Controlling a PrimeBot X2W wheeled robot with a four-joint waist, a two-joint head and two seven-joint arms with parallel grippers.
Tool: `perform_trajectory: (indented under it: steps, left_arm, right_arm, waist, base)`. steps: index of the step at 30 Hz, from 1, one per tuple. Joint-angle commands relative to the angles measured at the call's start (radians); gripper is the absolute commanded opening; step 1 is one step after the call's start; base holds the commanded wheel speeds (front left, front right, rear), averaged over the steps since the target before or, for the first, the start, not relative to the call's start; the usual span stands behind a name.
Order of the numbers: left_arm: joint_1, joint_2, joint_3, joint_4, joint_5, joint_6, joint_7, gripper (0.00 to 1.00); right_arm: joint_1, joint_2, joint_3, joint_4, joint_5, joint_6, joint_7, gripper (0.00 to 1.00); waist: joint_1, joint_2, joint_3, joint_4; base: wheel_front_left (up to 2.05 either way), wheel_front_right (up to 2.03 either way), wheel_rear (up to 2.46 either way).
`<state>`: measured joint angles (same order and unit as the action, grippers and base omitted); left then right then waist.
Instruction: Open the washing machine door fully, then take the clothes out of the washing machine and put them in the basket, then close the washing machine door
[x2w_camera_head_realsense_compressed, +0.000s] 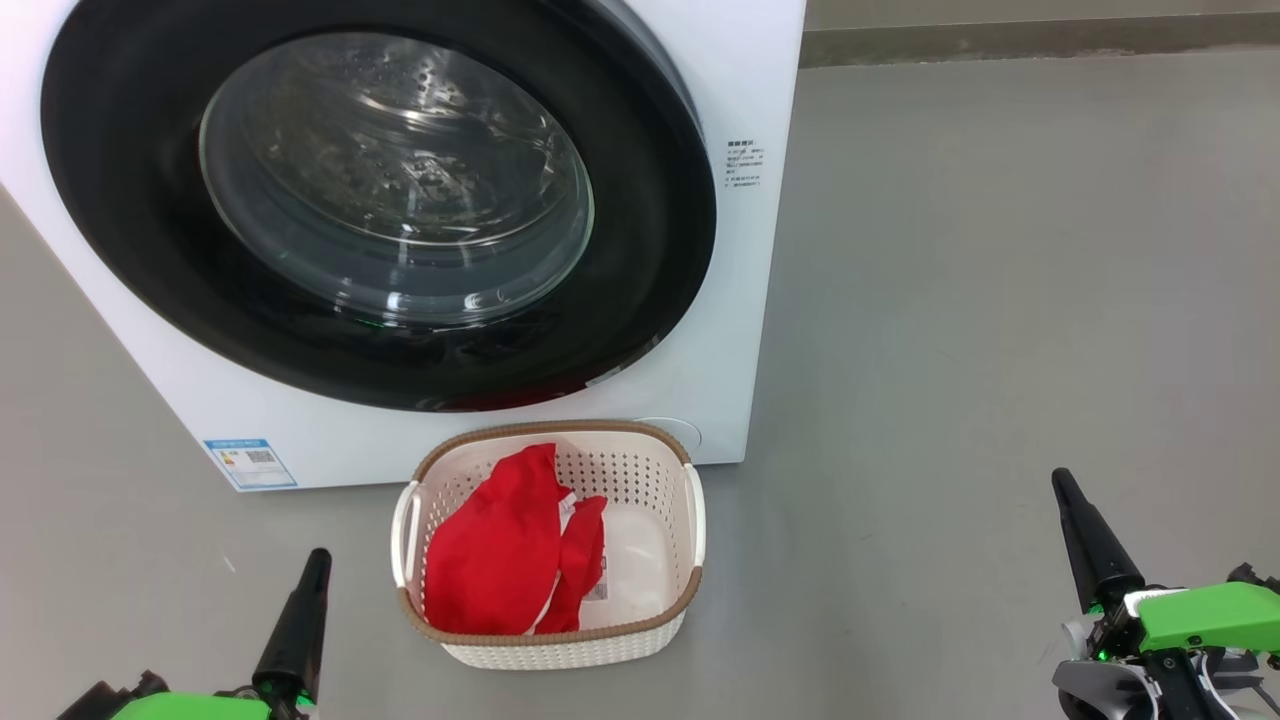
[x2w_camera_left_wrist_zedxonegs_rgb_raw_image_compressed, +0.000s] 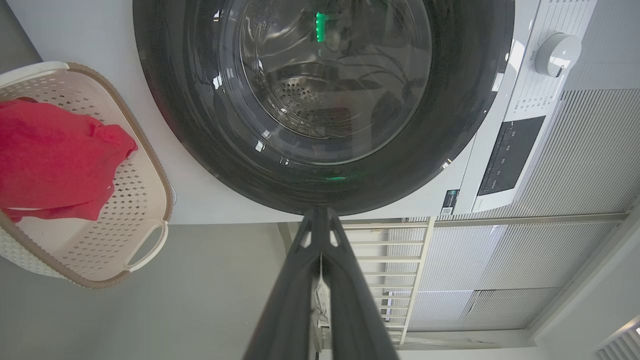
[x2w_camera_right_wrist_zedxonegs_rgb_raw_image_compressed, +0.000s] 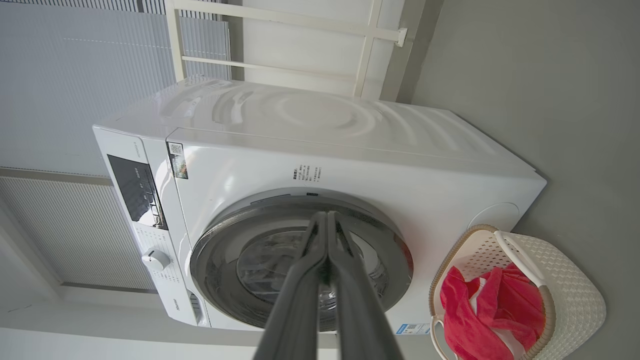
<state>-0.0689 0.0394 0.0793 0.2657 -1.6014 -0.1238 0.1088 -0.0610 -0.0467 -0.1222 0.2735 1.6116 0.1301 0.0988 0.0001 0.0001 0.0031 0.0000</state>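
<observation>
The white washing machine (x2w_camera_head_realsense_compressed: 760, 300) stands at the upper left of the head view, its black-rimmed glass door (x2w_camera_head_realsense_compressed: 390, 190) closed flat against the front. The steel drum shows through the glass. On the floor in front sits the cream basket (x2w_camera_head_realsense_compressed: 690, 520) with red clothes (x2w_camera_head_realsense_compressed: 500, 550) lying in its left half. My left gripper (x2w_camera_head_realsense_compressed: 318, 560) is shut and empty at the lower left, left of the basket. At the lower right, my right gripper (x2w_camera_head_realsense_compressed: 1062, 480) is shut and empty, well away from the basket. The wrist views show the door (x2w_camera_left_wrist_zedxonegs_rgb_raw_image_compressed: 325, 100) (x2w_camera_right_wrist_zedxonegs_rgb_raw_image_compressed: 300, 260), basket (x2w_camera_left_wrist_zedxonegs_rgb_raw_image_compressed: 150, 200) (x2w_camera_right_wrist_zedxonegs_rgb_raw_image_compressed: 575, 300) and clothes (x2w_camera_left_wrist_zedxonegs_rgb_raw_image_compressed: 55, 160) (x2w_camera_right_wrist_zedxonegs_rgb_raw_image_compressed: 480, 320).
Grey floor (x2w_camera_head_realsense_compressed: 1000, 300) stretches open to the right of the machine. A blue label (x2w_camera_head_realsense_compressed: 250, 463) is at the machine's lower left corner. The control panel and white dial (x2w_camera_left_wrist_zedxonegs_rgb_raw_image_compressed: 557, 52) sit above the door. Ribbed wall panels and a white rail frame (x2w_camera_right_wrist_zedxonegs_rgb_raw_image_compressed: 280, 30) stand behind the machine.
</observation>
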Motion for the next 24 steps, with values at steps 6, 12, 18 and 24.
perform_trajectory:
  steps: [6, 12, 18, 24]
  left_arm:
    - [-0.039, 0.011, 0.035, -0.021, -0.007, -0.007, 0.005, 0.0]
    - [-0.039, 0.011, 0.035, -0.021, -0.007, -0.007, 0.005, 0.0]
    - [-0.039, 0.011, 0.035, -0.021, -0.007, -0.007, 0.005, 0.0]
    - [-0.039, 0.011, 0.035, -0.021, -0.007, -0.007, 0.005, 0.0]
  right_arm:
    - [-0.046, -0.009, 0.015, -0.029, 0.003, 0.001, 0.009, 0.0]
    - [-0.046, -0.009, 0.015, -0.029, 0.002, 0.001, 0.009, 0.0]
    - [-0.046, -0.008, 0.014, -0.029, 0.002, 0.001, 0.01, 0.0]
    - [-0.046, -0.008, 0.013, -0.029, 0.001, 0.001, 0.01, 0.0]
  waist:
    - [0.0, -0.0001, 0.0, 0.0]
    - [0.0, -0.0001, 0.0, 0.0]
    - [0.0, -0.0001, 0.0, 0.0]
    - [0.0, -0.0001, 0.0, 0.0]
  base:
    - [0.0, 0.0, 0.0]
    - [0.0, 0.0, 0.0]
    - [0.0, 0.0, 0.0]
    - [0.0, 0.0, 0.0]
